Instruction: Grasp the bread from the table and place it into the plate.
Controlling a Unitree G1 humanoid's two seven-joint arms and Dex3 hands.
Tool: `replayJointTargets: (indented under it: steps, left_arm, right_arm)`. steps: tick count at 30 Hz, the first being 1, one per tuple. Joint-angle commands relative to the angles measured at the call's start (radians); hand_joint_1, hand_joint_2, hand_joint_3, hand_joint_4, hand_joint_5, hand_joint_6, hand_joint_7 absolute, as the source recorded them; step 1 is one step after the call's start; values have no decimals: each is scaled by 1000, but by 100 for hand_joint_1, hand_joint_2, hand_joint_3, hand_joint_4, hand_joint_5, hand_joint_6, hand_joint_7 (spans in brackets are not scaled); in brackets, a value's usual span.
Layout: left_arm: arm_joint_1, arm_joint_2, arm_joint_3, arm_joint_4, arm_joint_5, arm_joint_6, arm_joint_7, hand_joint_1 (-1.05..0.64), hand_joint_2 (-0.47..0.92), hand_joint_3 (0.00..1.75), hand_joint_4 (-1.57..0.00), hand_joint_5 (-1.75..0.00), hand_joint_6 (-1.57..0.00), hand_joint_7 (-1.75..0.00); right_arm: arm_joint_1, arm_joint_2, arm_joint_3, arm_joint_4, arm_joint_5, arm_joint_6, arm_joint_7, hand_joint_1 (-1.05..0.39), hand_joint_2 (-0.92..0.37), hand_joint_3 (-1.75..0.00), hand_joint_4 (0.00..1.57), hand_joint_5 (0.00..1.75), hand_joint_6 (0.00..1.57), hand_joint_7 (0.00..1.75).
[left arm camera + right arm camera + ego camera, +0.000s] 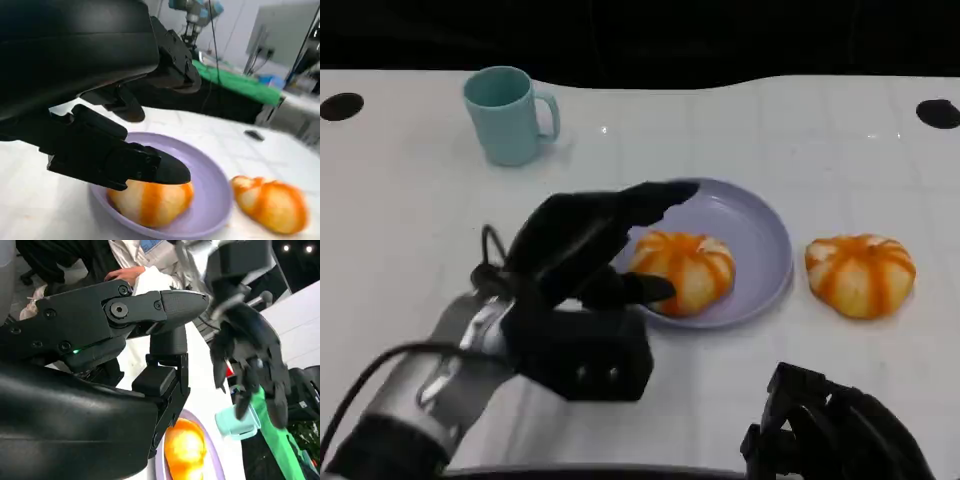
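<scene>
An orange-striped bread lies in the lilac plate. My left hand hovers at the plate's left side, fingers spread over the rim and holding nothing. In the left wrist view one finger lies just over the bread in the plate, while the others stand well above it. A second striped bread sits on the table to the right of the plate and also appears in the left wrist view. My right hand hovers at the near right with nothing in it.
A teal mug stands at the back left of the white table. Two black round marks sit near the far corners. In the right wrist view a person's hand appears beyond the table.
</scene>
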Motion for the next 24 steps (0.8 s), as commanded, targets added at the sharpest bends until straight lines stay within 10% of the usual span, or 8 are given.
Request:
replayJointTargets:
  steps: [1, 6, 24]
  left_arm:
    - [122, -6, 75, -107, -154, -41, -39, -49, 92, 11, -52, -119, -43, -78]
    - [276, -68, 144, -190, -466, -62, -187, -35, 92, 7, -52, -172, -25, -169]
    - [622, -107, 257, -474, -978, 187, -508, -21, 89, 12, -67, -175, -48, -175]
  right_arm:
    - [17, -12, -7, -32, 10, 10, -9, -71, -92, -24, 85, 161, 75, 138]
    - [27, -15, -9, -49, 18, 22, -8, -72, -92, -24, 84, 162, 74, 139]
    - [37, -28, -5, -55, 35, 25, 17, -71, -92, -25, 85, 160, 73, 137]
